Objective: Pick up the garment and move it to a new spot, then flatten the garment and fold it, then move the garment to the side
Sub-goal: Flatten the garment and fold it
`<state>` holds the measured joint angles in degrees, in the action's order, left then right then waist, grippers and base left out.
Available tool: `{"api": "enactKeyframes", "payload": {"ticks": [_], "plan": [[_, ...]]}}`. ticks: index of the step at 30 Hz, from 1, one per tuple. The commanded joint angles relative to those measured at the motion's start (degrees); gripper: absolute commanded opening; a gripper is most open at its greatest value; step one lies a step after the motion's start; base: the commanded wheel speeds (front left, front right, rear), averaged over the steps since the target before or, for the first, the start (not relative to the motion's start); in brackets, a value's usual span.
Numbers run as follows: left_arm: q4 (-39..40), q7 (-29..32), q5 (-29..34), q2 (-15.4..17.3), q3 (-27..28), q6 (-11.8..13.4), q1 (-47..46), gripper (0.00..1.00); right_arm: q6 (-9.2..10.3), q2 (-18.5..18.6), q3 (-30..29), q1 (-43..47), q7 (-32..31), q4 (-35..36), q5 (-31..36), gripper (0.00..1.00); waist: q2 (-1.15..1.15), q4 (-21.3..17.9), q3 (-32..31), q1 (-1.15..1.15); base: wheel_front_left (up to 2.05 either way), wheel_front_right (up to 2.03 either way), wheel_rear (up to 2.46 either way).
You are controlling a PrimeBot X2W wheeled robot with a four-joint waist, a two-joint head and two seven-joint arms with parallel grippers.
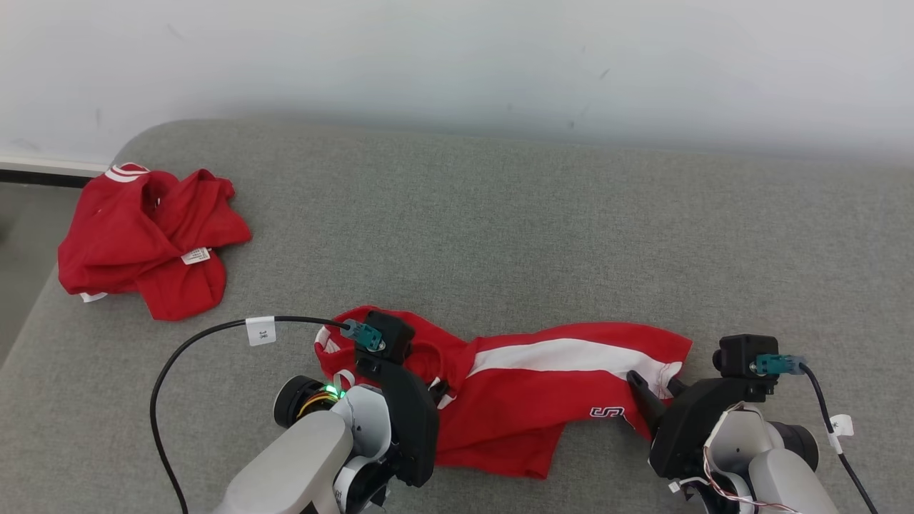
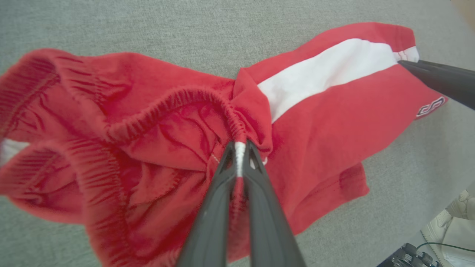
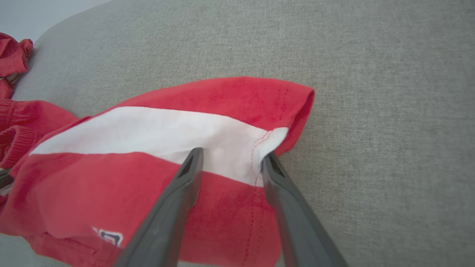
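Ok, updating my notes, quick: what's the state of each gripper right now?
Left gripper: closed on the waistband of the shorts.
Right gripper: open, jaws apart at the leg hem.

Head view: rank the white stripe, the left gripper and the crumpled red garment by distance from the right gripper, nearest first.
1. White stripe, right at the right gripper.
2. Left gripper, leftward, pinching the waistband.
3. Crumpled red garment, far left.
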<state>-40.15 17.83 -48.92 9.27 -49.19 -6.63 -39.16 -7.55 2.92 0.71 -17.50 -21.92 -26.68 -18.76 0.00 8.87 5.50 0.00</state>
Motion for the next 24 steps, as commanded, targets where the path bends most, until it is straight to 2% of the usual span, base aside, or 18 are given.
{"api": "enactKeyframes", "payload": {"ticks": [1,4,5,6,7,8,14,20,24], "plan": [[-0.1,-0.2,-0.2,0.0,0.1,-0.4,-0.4,0.00,0.13,0.0,0.4,0.5,0.1,0.3,-0.7,0.76,0.00,-0.1,-0.3,0.00,0.00,0.00,0.00],[-0.2,-0.5,-0.5,0.1,0.0,-0.4,-0.3,0.00,0.13,0.0,1.0,-0.1,-0.1,-0.4,-1.2,0.76,0.00,-0.1,-0.5,0.00,0.00,0.00,0.00],[-0.3,-0.6,-0.6,0.1,0.0,-0.4,-0.3,0.00,0.13,0.0,1.2,-0.5,-0.2,-0.9,-1.3,0.69,0.00,-0.1,-0.6,0.00,0.00,0.00,0.00],[-0.3,-0.7,-0.6,0.1,0.0,-0.3,-0.3,0.00,0.13,0.0,1.4,-1.0,-0.4,-1.3,-1.5,0.56,0.00,-0.1,-0.6,0.00,0.00,0.00,0.00],[-0.3,-0.8,-0.6,0.1,0.0,-0.3,-0.2,0.00,0.13,0.0,1.5,-1.5,-0.5,-1.8,-1.9,0.36,0.00,-0.1,-0.7,0.00,0.00,0.00,0.00],[-0.3,-1.1,-0.6,0.1,0.0,-0.4,-0.1,0.00,0.13,-0.1,1.6,-1.9,-0.6,-2.5,-2.0,0.01,0.00,0.0,-0.8,0.00,0.00,0.00,0.00],[0.9,-4.9,-1.7,0.1,1.4,-0.4,0.2,0.00,0.13,0.0,3.1,-4.9,2.5,-4.3,-4.3,0.00,0.00,0.2,-2.2,0.00,0.00,0.00,0.00],[4.4,-10.2,-9.1,0.0,8.7,-0.9,-1.7,0.00,0.13,0.0,3.6,-10.8,6.7,-1.9,-8.9,0.00,0.00,-1.1,-3.0,0.00,0.00,0.00,0.00],[6.1,-11.1,-12.6,1.4,11.9,-1.0,-3.9,0.00,0.13,0.0,4.7,-15.4,5.7,-0.3,-10.9,0.00,0.00,-2.6,-2.0,0.00,0.00,0.00,0.00]]}}
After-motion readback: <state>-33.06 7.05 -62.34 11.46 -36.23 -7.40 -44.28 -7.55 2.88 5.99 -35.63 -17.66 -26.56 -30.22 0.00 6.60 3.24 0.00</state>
